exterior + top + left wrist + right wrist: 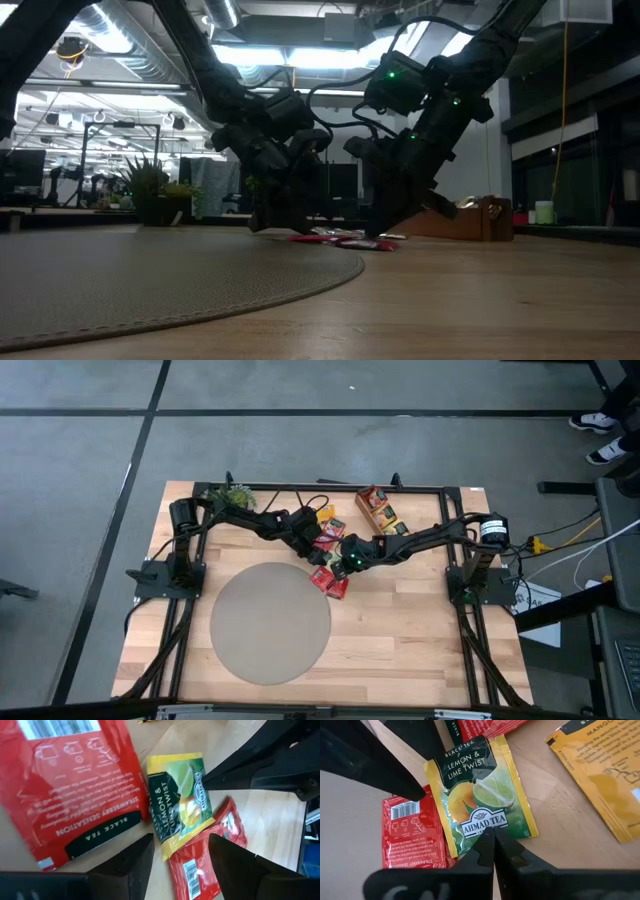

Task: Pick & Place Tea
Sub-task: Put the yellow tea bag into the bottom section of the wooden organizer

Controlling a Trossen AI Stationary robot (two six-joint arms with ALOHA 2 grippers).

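On the left of the wooden table (420,650) the near half is mostly taken by a round grey mat (270,622), with bare wood around it along the left and near edges. A small potted plant (236,495) stands at the far left corner, close to the table's far edge.

The left arm reaches from the left post toward the middle of the table, and the left gripper (180,851) hangs low over the pile of tea sachets (330,555), its two fingers spread apart with nothing between them. Below it lie a large red sachet (70,785), a green and yellow lemon and lime sachet (181,802) overlapping a smaller red sachet (197,870), all flat on the wood. The pile sits just beyond the far right rim of the mat, some red sachets touching that rim.

The right gripper (493,845) comes in from the right post and meets the same pile, fingers pressed together, tips at the near edge of the lemon and lime sachet; no grip on it can be made out. An orange mango sachet (600,775) lies just beside.

Farther right, a brown tray (376,508) sits near the far edge. The near right part of the table is open wood.
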